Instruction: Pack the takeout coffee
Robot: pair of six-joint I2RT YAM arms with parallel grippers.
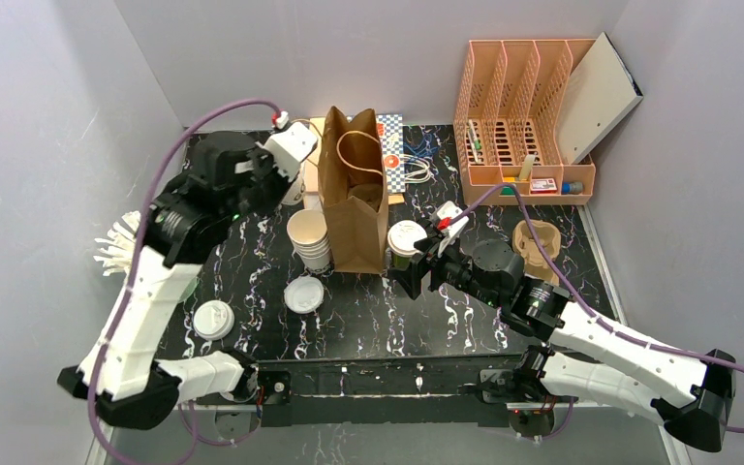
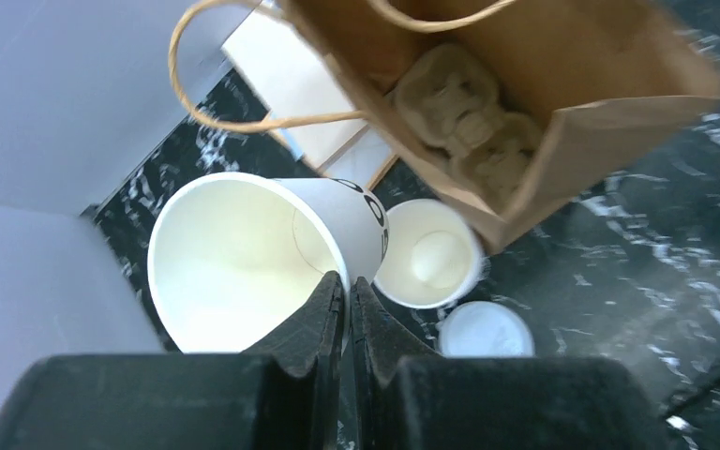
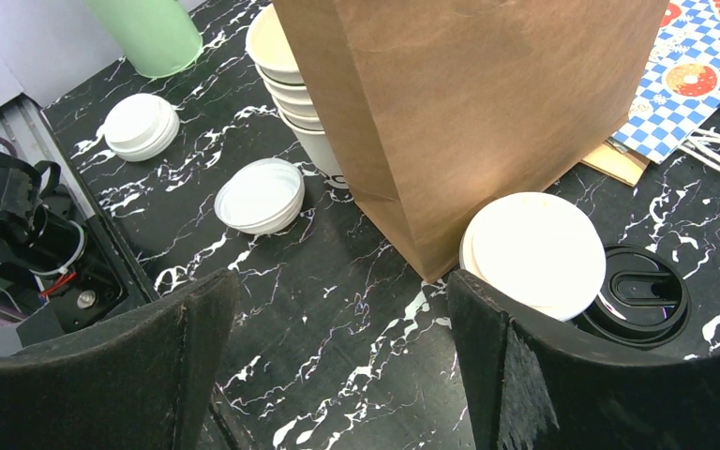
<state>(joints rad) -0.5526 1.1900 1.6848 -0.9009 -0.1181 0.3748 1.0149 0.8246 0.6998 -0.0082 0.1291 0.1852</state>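
Carefully: if your right gripper [image 3: 337, 309], jaws spread, closes off-centre, the white-lidded paper cup [image 3: 534, 253] could topple. Your left gripper [image 2: 347, 300] pinches a lidless white cup [image 2: 234, 272].

Seemingly grey walls [image 1: 48, 97], black marbled table [image 1: 387, 315]

Setting: laboratory robot bench.
Enclosure: plain grey walls [image 1: 39, 116].
Surface: black marbled tabletop [image 1: 397, 315].
Fixtures: left arm [image 1: 145, 291], right arm [image 1: 601, 344], both cabled.

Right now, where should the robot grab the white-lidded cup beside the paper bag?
Probably the side wall under the lid, coming from its near right, where the right gripper stands open: the cup is upright, the bag crowds its left and a black lid lies beside it.
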